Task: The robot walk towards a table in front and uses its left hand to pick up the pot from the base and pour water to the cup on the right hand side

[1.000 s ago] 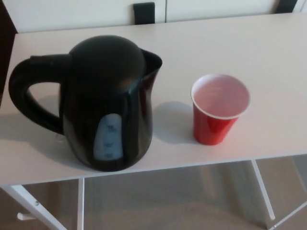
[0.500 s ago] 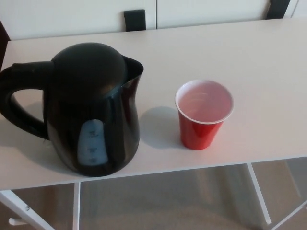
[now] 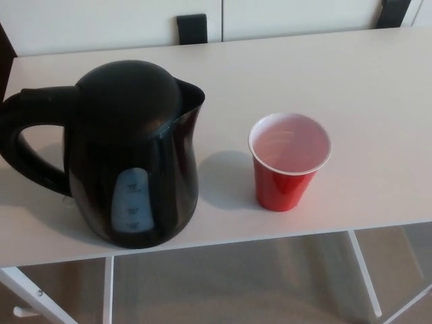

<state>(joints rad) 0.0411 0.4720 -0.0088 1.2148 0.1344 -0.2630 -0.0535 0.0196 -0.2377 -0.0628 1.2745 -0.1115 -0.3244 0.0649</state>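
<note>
Head view showed neither of my hands; both were out of frame, so I could not tell how they stood. My black pot [image 3: 128, 152] stood upright near the front edge of the white table [image 3: 378, 81], handle [image 3: 30, 145] to my left, spout toward the red cup [image 3: 289, 162]. The cup stood apart from the pot on its right, upright, white inside. Whether a base sat beneath the pot I could not make out. I judged the reach not yet begun. To do it well, my left hand should wrap the handle fully, lift straight up, then tip slowly over the rim.
</note>
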